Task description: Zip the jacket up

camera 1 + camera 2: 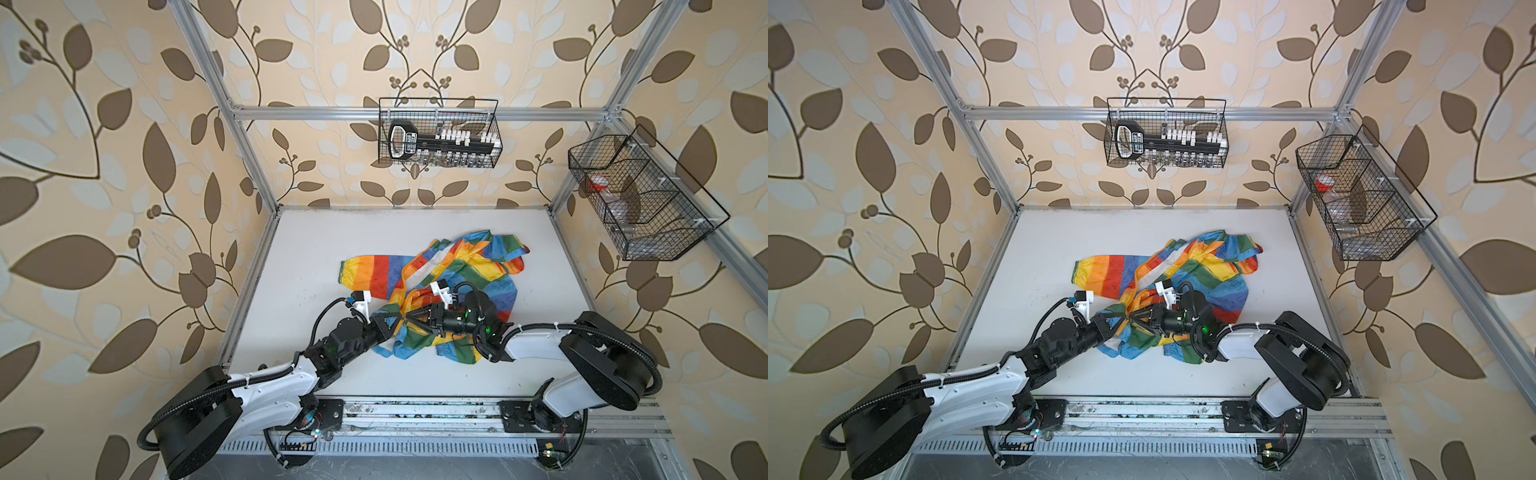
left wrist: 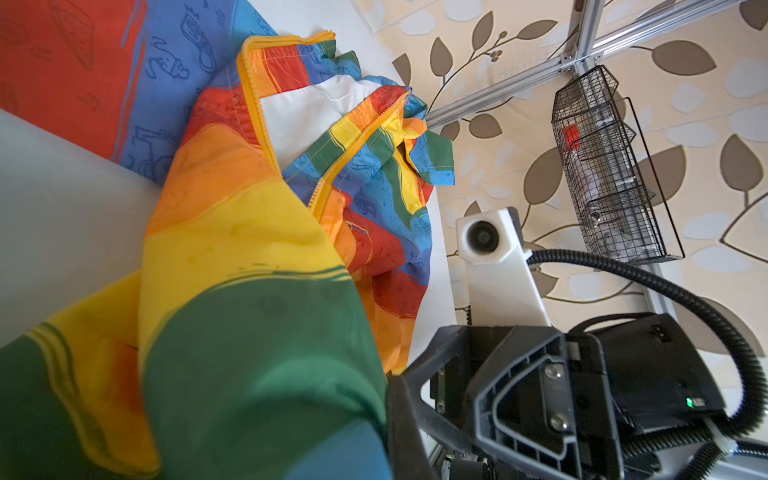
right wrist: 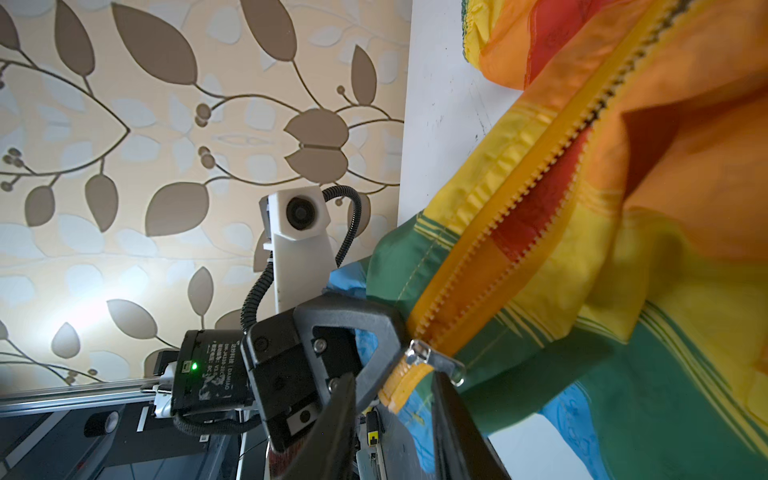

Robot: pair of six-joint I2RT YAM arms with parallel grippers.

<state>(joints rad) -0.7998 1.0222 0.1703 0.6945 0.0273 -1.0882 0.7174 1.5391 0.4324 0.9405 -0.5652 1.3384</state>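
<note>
Jacket (image 1: 469,266), pinched by closed left tool (image 1: 398,323); right tool (image 3: 392,386) part-open, its hold unclear.

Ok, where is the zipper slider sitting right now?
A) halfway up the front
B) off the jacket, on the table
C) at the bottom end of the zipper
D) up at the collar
C: in the right wrist view the slider sits at the zipper's bottom end on the jacket, with the teeth above it lying apart.

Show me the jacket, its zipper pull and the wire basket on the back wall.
jacket (image 1: 490,266): top view, striped body fabric.
zipper pull (image 3: 419,351): right wrist view, its shiny slider.
wire basket (image 1: 478,118): top view, upper mesh wall.
</note>
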